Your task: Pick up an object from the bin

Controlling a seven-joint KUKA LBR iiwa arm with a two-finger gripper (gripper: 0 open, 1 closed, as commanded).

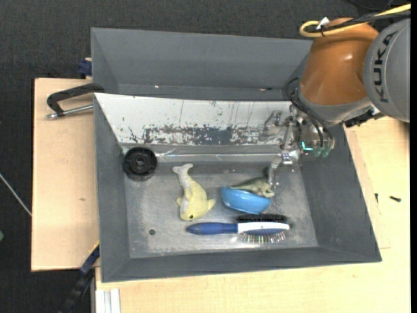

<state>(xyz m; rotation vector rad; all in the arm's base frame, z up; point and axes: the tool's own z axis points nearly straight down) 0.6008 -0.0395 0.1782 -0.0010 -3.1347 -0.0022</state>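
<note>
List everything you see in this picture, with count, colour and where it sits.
bin: one, grey, middle of the view
disc: one, black, round, far left corner of the bin floor
whale toy: one, pale yellow, middle of the floor
bowl: one, blue, just right of the whale toy
small thing: one, beige, at the bowl's far rim; kind unclear
brush: one, blue handle, black and white bristles, near side of the floor
gripper: one, metal, low over the small thing
arm: one, orange cover and grey casing, upper right
</note>
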